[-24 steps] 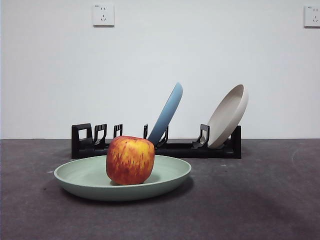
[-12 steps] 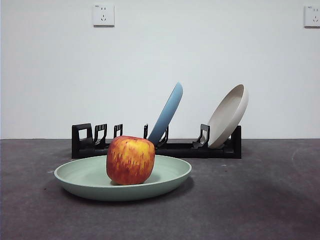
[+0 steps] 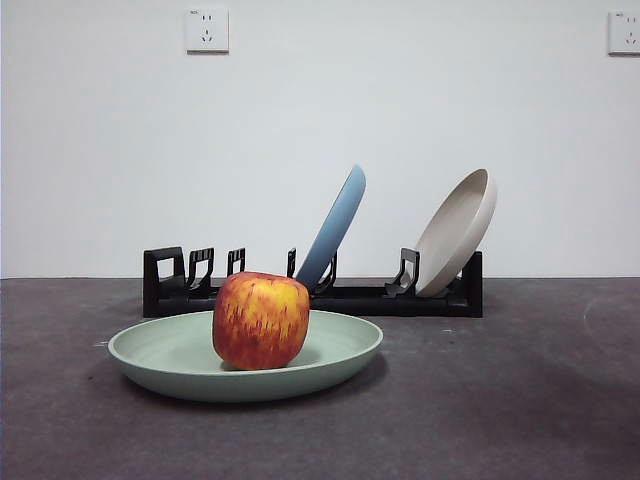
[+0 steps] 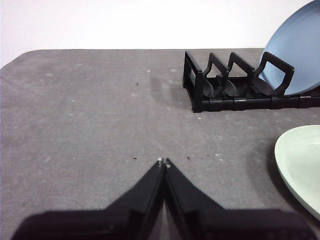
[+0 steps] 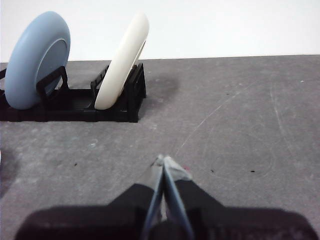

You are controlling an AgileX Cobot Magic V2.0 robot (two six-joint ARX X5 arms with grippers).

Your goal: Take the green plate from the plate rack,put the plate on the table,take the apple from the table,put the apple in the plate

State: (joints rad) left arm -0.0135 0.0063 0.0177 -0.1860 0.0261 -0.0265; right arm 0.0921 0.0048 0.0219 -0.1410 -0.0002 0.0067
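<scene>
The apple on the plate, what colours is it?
The apple is red with yellow-orange streaks, seen best in the front view.

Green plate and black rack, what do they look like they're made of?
The green plate looks like matte plastic or a fibre composite: even sage colour, no glaze shine. The plate rack looks like moulded black plastic, with thick, slightly glossy slotted holders. Neither can be confirmed by sight alone.
</scene>
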